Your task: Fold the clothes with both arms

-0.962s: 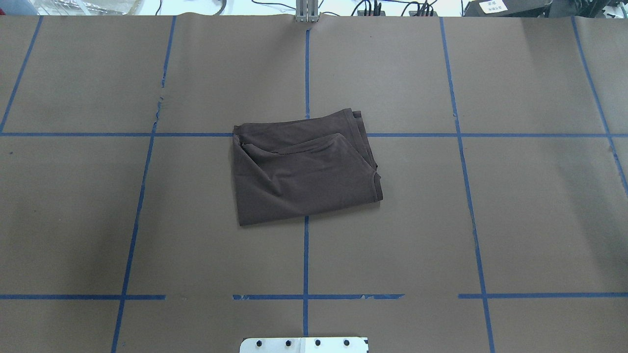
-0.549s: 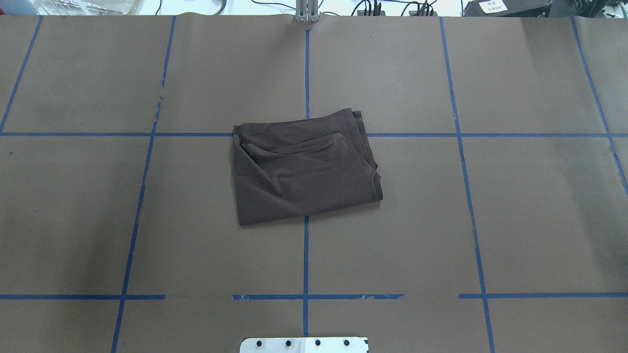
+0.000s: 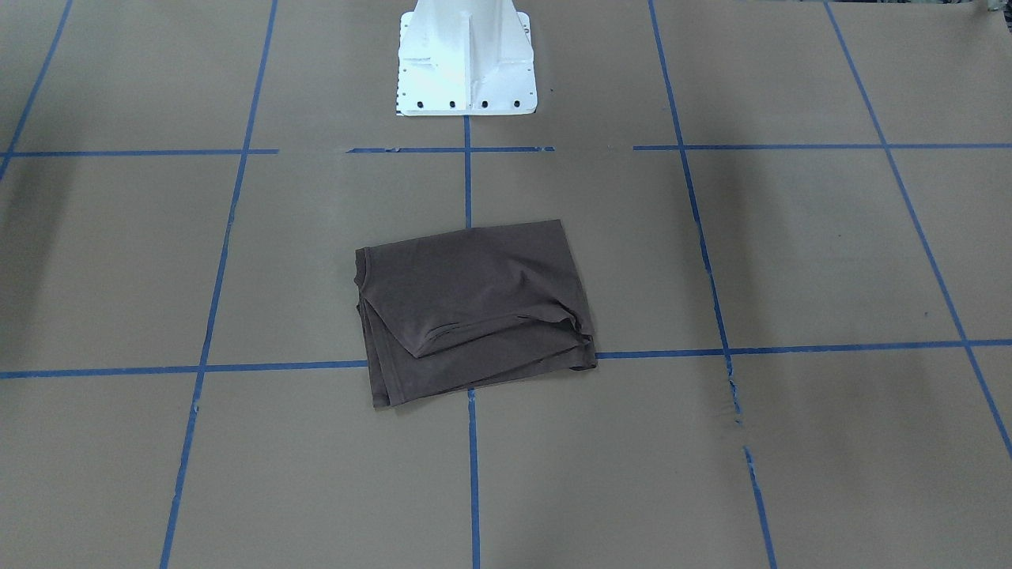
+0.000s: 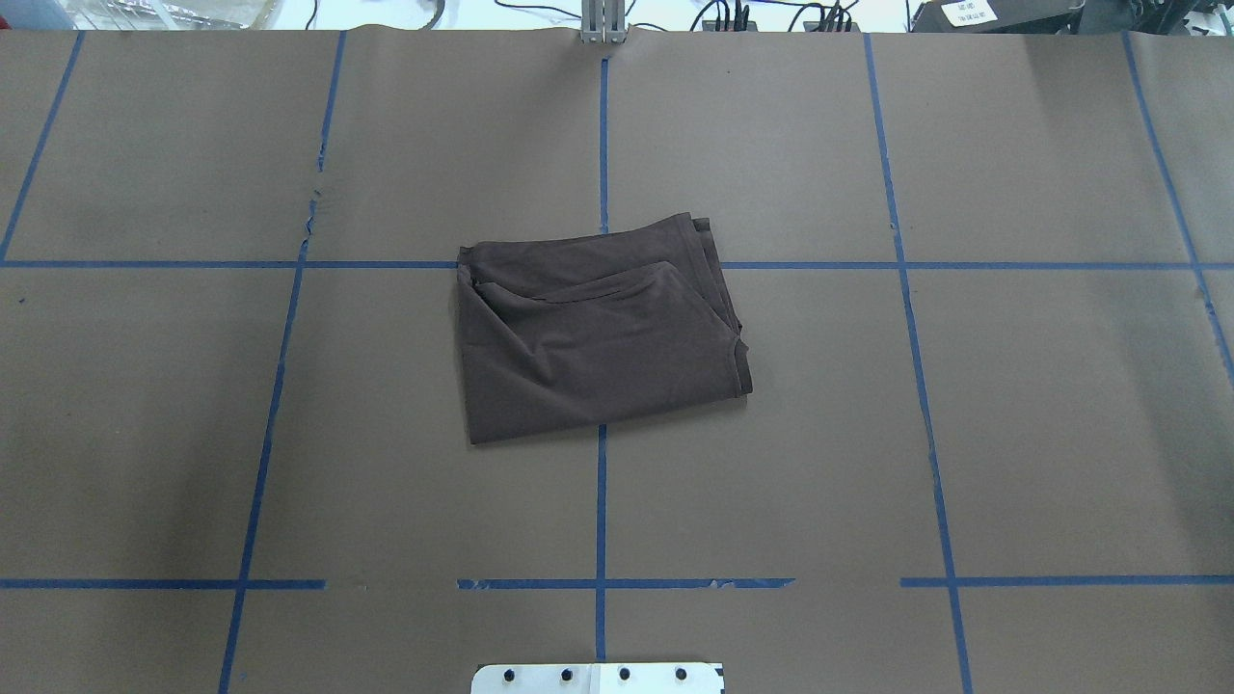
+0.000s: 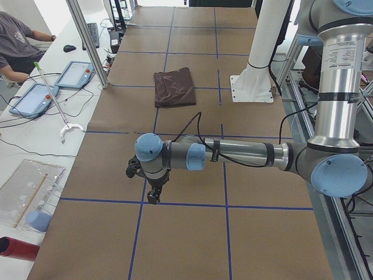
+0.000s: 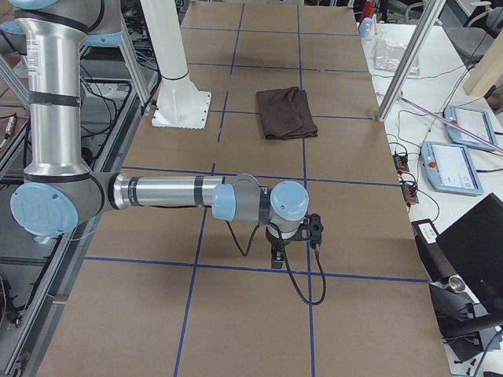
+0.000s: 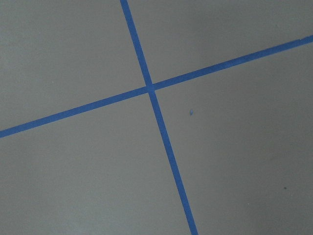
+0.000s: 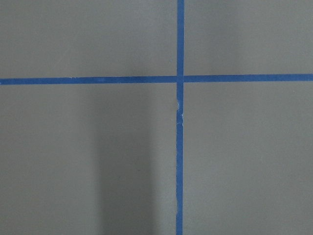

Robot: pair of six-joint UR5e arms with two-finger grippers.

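One dark brown-grey thin-fabric T-shirt [image 4: 598,337] lies folded in a rough rectangle in the middle of the brown paper-covered counter [image 4: 1012,434], over a blue tape line [image 4: 602,501]. Left claw [image 5: 152,197] and right claw [image 6: 277,256] hang over bare counter, well apart from it. Cannot tell how far open; no cloth in either. Risk: pinching only the skewed top layer would likely drag the stack open. No print or label readable.

The folded thin-fabric T-shirt [image 4: 598,333] is plain dark brown-grey. The paper-covered desk [image 4: 1041,405] is dull brown, crossed by a grid of blue tape lines [image 4: 601,501]. The metal pedestal base [image 3: 466,55] is white.
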